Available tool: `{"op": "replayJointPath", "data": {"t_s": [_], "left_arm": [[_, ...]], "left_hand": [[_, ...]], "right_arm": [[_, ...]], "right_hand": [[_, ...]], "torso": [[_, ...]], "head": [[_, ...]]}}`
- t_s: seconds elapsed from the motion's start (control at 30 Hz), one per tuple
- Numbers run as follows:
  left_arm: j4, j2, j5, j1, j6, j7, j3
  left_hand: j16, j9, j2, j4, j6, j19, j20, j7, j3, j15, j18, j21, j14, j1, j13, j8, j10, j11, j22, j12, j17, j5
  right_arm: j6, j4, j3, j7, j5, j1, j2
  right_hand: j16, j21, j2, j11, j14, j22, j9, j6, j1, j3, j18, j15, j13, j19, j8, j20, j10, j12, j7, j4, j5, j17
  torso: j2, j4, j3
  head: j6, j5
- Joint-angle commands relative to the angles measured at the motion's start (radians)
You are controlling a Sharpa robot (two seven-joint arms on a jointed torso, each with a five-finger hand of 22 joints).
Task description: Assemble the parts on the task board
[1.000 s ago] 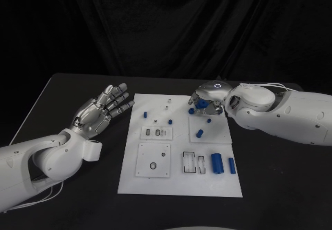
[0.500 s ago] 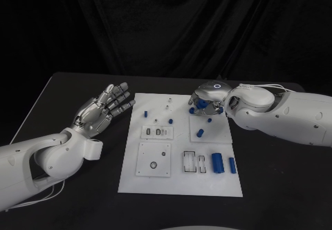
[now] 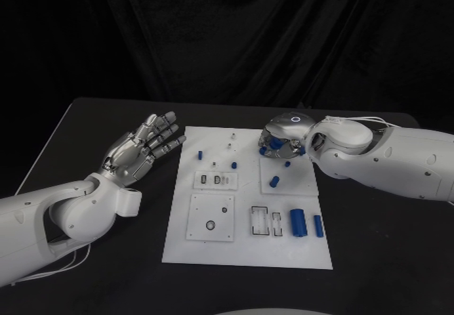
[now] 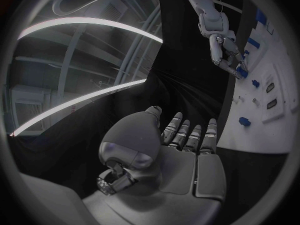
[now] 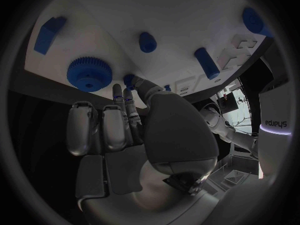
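Observation:
The white task board (image 3: pixel 246 252) lies mid-table with blue parts scattered over it. My right hand (image 3: pixel 282 141) hangs fingers-down over the board's far right area. Its thumb and fingertips (image 5: pixel 125 92) close on a small blue part (image 5: pixel 129 78), right beside a blue gear (image 5: pixel 89 73). From the left wrist, that hand (image 4: pixel 226 50) also has a blue piece (image 4: pixel 242 73) at its fingertips. My left hand (image 3: pixel 142 149) is held flat, fingers spread and holding nothing, just off the board's left edge.
On the board are a blue peg (image 3: pixel 199 156), a short cylinder (image 3: pixel 273 182), two long cylinders (image 3: pixel 299 223) near the right edge, and raised white plates with slots (image 3: pixel 214 181) and holes (image 3: pixel 211 218). Black table surrounds the board.
The right arm has eased slightly left, its fingers still at the small blue part. The left hand has stayed where it was.

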Motion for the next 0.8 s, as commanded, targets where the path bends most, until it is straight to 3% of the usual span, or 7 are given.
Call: {"op": "replayJointPath", "data": {"t_s": [0.03,0.4,0.67,0.8], "left_arm": [[-0.003,0.002,0.0,0.002,0.02,0.137,0.001],[-0.007,0.001,0.0,0.002,0.025,0.131,0.001],[-0.013,-0.001,0.0,0.002,0.028,0.126,0.001],[-0.012,-0.007,0.0,0.002,0.027,0.124,0.001]], "left_hand": [[0.005,0.001,0.0,-0.001,0.01,0.002,0.006,0.0,0.003,0.005,0.018,-0.003,0.0,0.011,0.001,0.003,0.0,0.005,0.0,0.006,0.001,0.005],[0.006,0.002,0.001,-0.015,0.012,0.004,0.008,0.0,0.012,0.006,0.018,-0.002,0.001,0.021,0.002,0.004,0.001,0.006,0.0,0.008,0.001,0.019],[0.006,0.002,0.001,-0.025,0.012,0.005,0.008,0.001,0.02,0.006,0.018,-0.002,0.001,0.027,0.002,0.004,0.001,0.007,0.0,0.009,0.001,0.03],[0.006,0.002,0.001,-0.028,0.012,0.005,0.008,0.001,0.022,0.006,0.018,-0.003,0.0,0.029,0.002,0.004,0.001,0.007,0.0,0.009,0.001,0.034]], "right_arm": [[-0.019,-0.008,0.001,0.009,0.001,-0.006,0.004],[-0.03,-0.022,0.001,0.033,0.024,-0.017,0.018],[-0.059,-0.02,0.001,0.048,0.036,-0.019,0.015],[-0.087,-0.01,0.002,0.048,0.037,-0.012,0.013]], "right_hand": [[0.003,-0.007,0.002,0.0,0.016,0.001,0.002,0.007,0.011,0.009,-0.017,0.007,-0.002,0.001,0.005,0.007,0.006,-0.001,0.001,-0.001,0.005,0.0],[0.002,-0.009,0.022,-0.012,0.015,0.001,0.015,0.041,0.037,0.035,-0.016,-0.003,-0.003,-0.001,0.016,0.001,0.034,0.002,0.013,-0.009,0.02,-0.003],[0.0,-0.015,0.039,-0.036,0.015,0.001,0.048,0.122,0.062,0.045,-0.015,-0.022,-0.003,-0.005,0.055,-0.017,0.122,0.009,0.005,-0.025,0.018,-0.002],[0.001,-0.015,0.04,-0.044,0.017,0.005,0.062,0.143,0.064,0.039,-0.016,-0.029,-0.004,-0.004,0.066,-0.024,0.153,0.006,0.001,-0.028,0.011,0.004]], "torso": [[0.001,0.001,0.0005],[0.002,-0.0012,0.0006],[0.001,0.002,-0.0005],[0.002,0.0013,-0.0007]], "head": [[0.0,0.004],[-0.005,0.006],[-0.003,0.009],[0.0,0.019]]}}
